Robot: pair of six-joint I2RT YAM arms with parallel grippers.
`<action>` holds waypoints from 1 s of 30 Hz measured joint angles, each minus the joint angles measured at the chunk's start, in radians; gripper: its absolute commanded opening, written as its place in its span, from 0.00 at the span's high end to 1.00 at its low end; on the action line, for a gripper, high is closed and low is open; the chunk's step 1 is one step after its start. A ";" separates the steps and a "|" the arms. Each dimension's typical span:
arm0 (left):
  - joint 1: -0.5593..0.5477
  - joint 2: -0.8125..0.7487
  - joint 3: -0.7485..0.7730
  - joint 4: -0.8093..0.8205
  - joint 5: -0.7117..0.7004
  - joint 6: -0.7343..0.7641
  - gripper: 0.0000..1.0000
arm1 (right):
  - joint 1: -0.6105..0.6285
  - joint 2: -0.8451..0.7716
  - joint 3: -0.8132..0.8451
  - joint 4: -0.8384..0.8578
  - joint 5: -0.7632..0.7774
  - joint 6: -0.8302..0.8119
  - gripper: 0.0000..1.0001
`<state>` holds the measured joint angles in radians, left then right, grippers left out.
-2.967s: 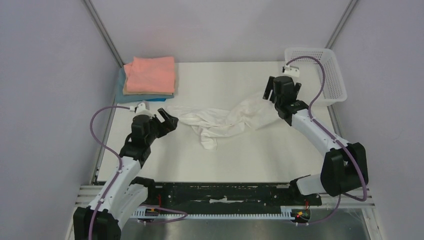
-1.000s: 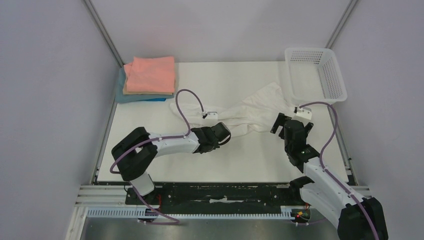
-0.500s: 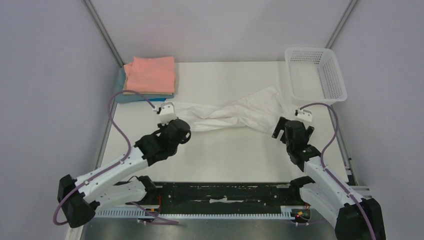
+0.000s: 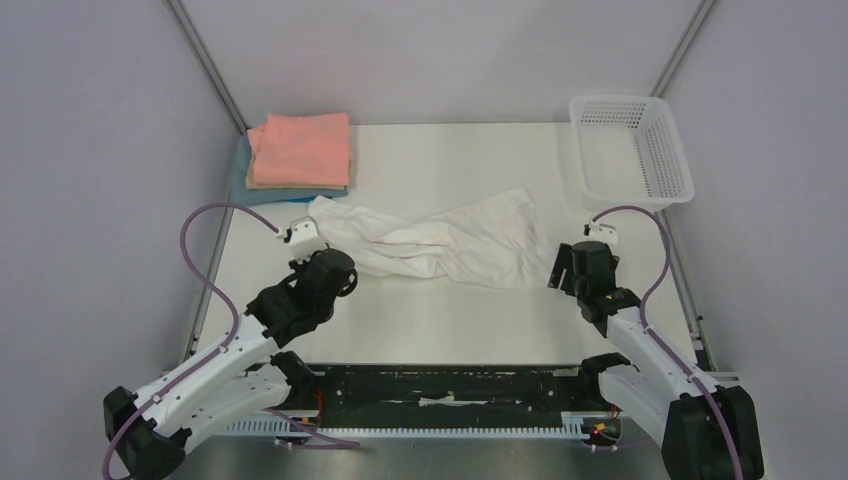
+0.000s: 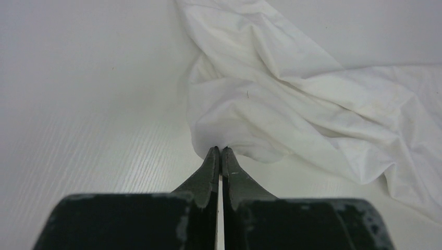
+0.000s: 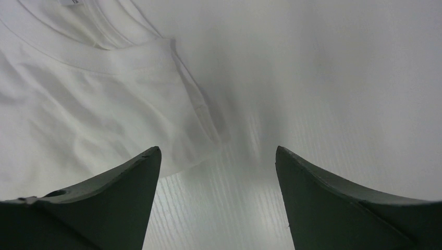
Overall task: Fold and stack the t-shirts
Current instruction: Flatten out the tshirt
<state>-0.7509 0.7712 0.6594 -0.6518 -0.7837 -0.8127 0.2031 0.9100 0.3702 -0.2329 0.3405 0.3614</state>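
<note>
Two grippers work one shirt [image 4: 440, 245], crumpled mid-table; folded stack [image 4: 298, 150] sits at 11 o'clock. L gripper [image 5: 220, 149] is pinched shut on its 9 o'clock fold. R gripper [image 6: 216, 151] hangs spread wide over the 3 o'clock edge nr collar. Best: R pinches that edge, then both pull apart evenly, w/o twisting.

White table [image 4: 450, 330], pale lavender walls [image 4: 100, 150], metal posts [image 4: 205, 60]

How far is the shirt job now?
Done: a folded stack, pink on top, lies far left. In hand: the left gripper has its jaws shut on an edge of the white shirt; the right gripper is open near its collar. Left: folding and stacking that crumpled shirt.
</note>
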 measured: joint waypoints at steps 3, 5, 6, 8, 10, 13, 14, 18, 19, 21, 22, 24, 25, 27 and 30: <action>0.000 0.001 -0.013 0.002 0.000 -0.001 0.98 | -0.003 0.000 -0.001 0.011 -0.053 -0.024 0.32; 0.000 0.003 -0.014 0.004 0.000 -0.001 0.98 | -0.004 0.005 -0.006 0.042 -0.090 -0.037 0.36; 0.000 0.005 -0.014 0.004 0.000 -0.001 0.98 | -0.004 0.013 -0.011 0.066 -0.108 -0.043 0.40; 0.000 0.010 -0.014 0.005 0.000 -0.001 0.98 | -0.004 0.049 -0.018 0.113 -0.134 -0.052 0.61; 0.000 0.013 -0.014 0.005 0.000 -0.001 0.98 | -0.004 0.104 -0.017 0.146 -0.143 -0.054 0.86; 0.000 0.013 -0.014 0.004 -0.001 -0.002 0.98 | -0.004 0.175 -0.015 0.166 -0.179 -0.054 1.00; 0.000 0.013 -0.014 0.003 -0.002 -0.002 0.98 | -0.004 0.180 -0.015 0.166 -0.190 -0.051 1.00; 0.001 0.000 -0.006 -0.002 -0.009 0.002 0.98 | -0.004 0.117 -0.015 0.164 -0.223 -0.053 1.00; 0.001 -0.007 0.003 -0.008 -0.016 0.007 0.98 | -0.004 0.083 -0.013 0.162 -0.237 -0.060 1.00; 0.001 -0.030 0.048 -0.016 -0.034 0.032 0.98 | -0.004 -0.002 0.007 0.153 -0.257 -0.072 1.00; 0.002 -0.047 0.080 -0.016 -0.041 0.050 0.98 | -0.004 -0.043 0.024 0.147 -0.262 -0.079 1.00; 0.002 -0.090 0.142 0.002 -0.048 0.090 0.98 | -0.004 -0.123 0.067 0.141 -0.262 -0.095 1.00; 0.002 -0.126 0.179 0.035 -0.052 0.132 0.98 | -0.004 -0.169 0.101 0.137 -0.251 -0.105 1.00; 0.002 -0.179 0.232 0.088 -0.050 0.196 0.98 | -0.004 -0.238 0.175 0.119 -0.225 -0.119 1.00; 0.002 -0.237 0.359 0.148 -0.039 0.287 0.98 | -0.004 -0.315 0.300 0.097 -0.201 -0.130 1.00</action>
<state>-0.7490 0.5343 1.0183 -0.5034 -0.8230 -0.5259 0.1989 0.5949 0.6701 -0.1364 0.1398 0.2314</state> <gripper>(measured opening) 0.035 0.008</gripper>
